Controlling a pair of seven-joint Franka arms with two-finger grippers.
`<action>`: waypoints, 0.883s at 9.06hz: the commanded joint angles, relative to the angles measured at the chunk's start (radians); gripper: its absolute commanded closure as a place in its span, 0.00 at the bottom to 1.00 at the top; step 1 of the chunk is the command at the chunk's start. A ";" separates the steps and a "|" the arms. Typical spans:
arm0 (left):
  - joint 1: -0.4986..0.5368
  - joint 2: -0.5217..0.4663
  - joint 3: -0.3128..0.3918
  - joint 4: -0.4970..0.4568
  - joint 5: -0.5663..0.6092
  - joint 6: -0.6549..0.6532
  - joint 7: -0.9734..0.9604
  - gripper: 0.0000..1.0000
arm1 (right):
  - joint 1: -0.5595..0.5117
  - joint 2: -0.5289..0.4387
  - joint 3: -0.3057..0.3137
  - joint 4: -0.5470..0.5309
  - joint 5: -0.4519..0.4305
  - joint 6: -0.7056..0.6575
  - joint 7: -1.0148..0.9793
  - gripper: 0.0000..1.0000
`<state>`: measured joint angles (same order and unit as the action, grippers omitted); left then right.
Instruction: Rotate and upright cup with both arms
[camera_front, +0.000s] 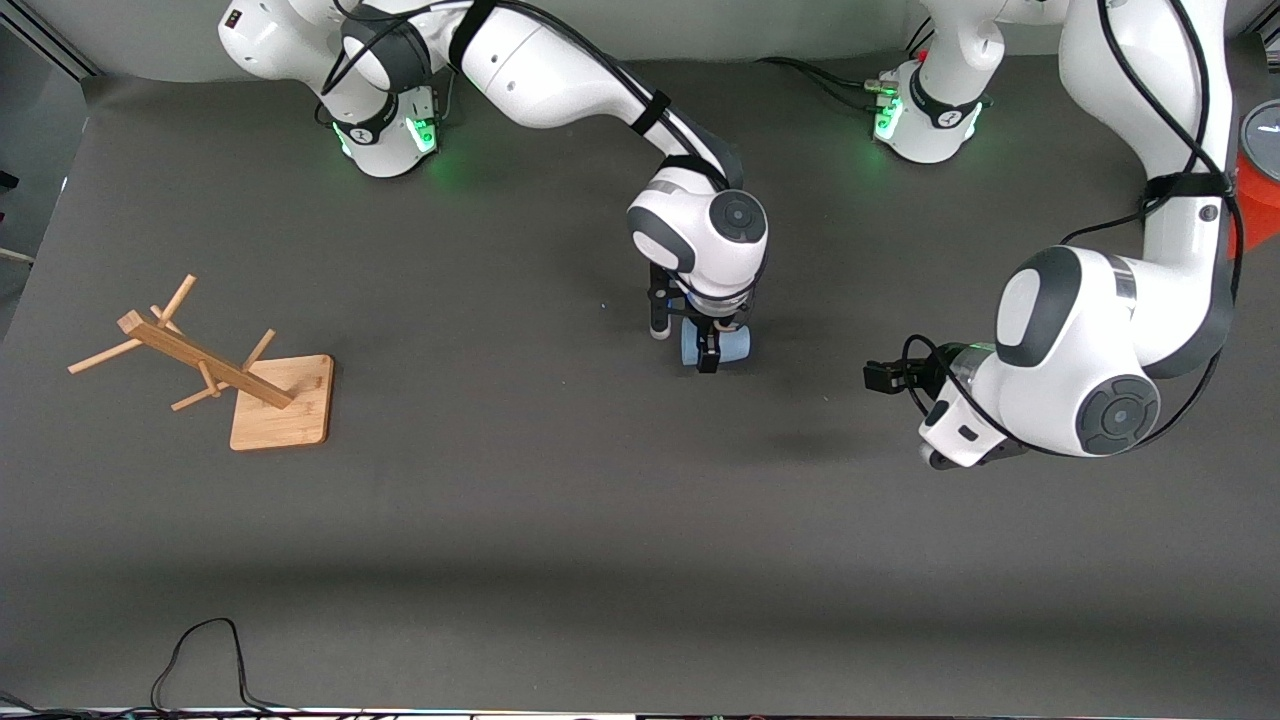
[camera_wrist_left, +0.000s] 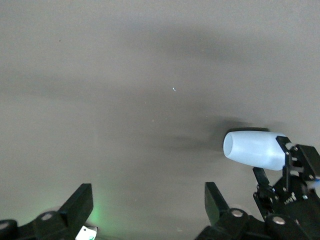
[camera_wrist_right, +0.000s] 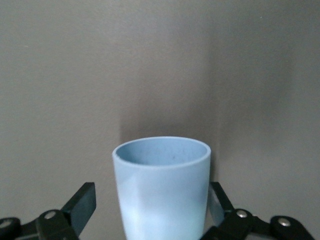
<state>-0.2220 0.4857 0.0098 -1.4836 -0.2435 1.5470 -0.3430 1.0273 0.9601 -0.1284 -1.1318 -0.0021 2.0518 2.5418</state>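
Note:
The pale-blue cup (camera_front: 735, 345) lies on its side on the dark mat near the table's middle. My right gripper (camera_front: 705, 345) points down over it. In the right wrist view the cup (camera_wrist_right: 161, 190) sits between the open fingers of the right gripper (camera_wrist_right: 152, 195): one finger (camera_wrist_right: 80, 202) stands clear of the wall and the other (camera_wrist_right: 220, 200) is close against it. My left gripper (camera_front: 880, 377) hovers open and empty above the mat toward the left arm's end. The left wrist view shows its fingers spread (camera_wrist_left: 147, 195) and the lying cup (camera_wrist_left: 252, 149) farther off.
A wooden mug rack (camera_front: 200, 365) stands upright on its square base (camera_front: 285, 405) toward the right arm's end. An orange can with a grey lid (camera_front: 1262, 170) shows at the left arm's end. A black cable (camera_front: 200, 650) loops at the table's near edge.

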 joint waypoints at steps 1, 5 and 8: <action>-0.016 0.001 0.009 -0.007 0.001 0.013 -0.016 0.01 | -0.001 -0.126 -0.007 -0.009 -0.006 -0.181 -0.064 0.00; -0.083 0.013 0.009 -0.026 0.009 0.048 -0.105 0.01 | -0.085 -0.418 -0.014 -0.185 0.017 -0.393 -0.410 0.00; -0.205 0.022 0.010 -0.083 0.051 0.162 -0.245 0.01 | -0.218 -0.555 -0.040 -0.215 0.017 -0.534 -0.758 0.00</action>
<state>-0.3567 0.5158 0.0059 -1.5415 -0.2295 1.6707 -0.5050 0.8435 0.4765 -0.1596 -1.2875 0.0022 1.5367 1.9002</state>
